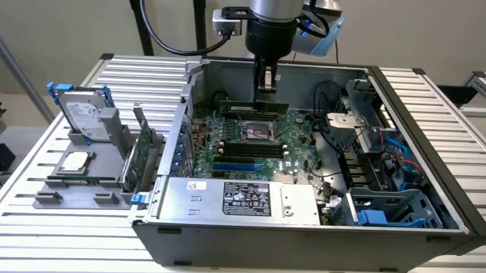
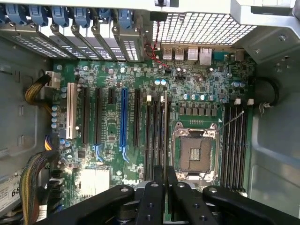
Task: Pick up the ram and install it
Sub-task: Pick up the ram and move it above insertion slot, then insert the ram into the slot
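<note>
Ram [image 1: 254, 106] hangs pinched along its upper edge by the gripper [image 1: 266, 85], whose fingers are pressed in on the thin green board. This sits in the upper middle of the exterior frame, over the open case [image 1: 304, 239]. The stick lies level and crosswise over the memory slots on the camera's side of the CPU socket [image 1: 256, 129], still well above the motherboard [image 1: 297, 142]. Its lower edge does not touch a slot yet. Nearer the camera than the socket run these black memory slots [image 1: 251, 149], and below them the power supply [image 1: 227, 199].

To do this step well, I judge the stick must stay level and parallel to its slot, centred over the groove. It should go straight down with even pressure, since a tilt could jam one end or strain the board.
</note>
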`<state>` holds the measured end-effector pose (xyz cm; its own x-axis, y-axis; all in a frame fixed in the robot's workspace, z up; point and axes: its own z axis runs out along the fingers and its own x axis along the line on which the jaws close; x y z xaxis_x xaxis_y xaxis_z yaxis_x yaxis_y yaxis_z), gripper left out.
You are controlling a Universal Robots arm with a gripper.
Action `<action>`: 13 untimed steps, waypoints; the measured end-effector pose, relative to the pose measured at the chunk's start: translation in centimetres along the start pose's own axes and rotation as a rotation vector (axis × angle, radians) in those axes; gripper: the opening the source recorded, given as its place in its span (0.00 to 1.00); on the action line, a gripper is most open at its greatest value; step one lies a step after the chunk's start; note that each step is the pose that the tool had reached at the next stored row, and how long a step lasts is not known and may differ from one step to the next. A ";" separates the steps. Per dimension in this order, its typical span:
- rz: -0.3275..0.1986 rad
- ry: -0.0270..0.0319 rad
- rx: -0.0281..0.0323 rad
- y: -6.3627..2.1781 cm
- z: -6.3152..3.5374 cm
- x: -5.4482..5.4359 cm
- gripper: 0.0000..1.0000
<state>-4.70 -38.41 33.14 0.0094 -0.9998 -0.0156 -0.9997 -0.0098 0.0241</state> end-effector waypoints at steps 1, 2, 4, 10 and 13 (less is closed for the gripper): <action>0.000 0.0000 0.0000 0.00 0.00 0.0 0.00; 0.000 0.0000 0.0000 0.00 0.00 0.0 0.00; 0.000 0.0000 0.0000 0.00 0.00 0.0 0.00; 0.000 0.0010 -0.0002 -0.18 0.62 0.8 0.00; 0.000 0.0008 -0.0001 -0.31 1.15 1.5 0.00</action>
<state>-4.40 -39.89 31.96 0.0093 -0.9998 -0.0149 -0.9997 -0.0096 0.0241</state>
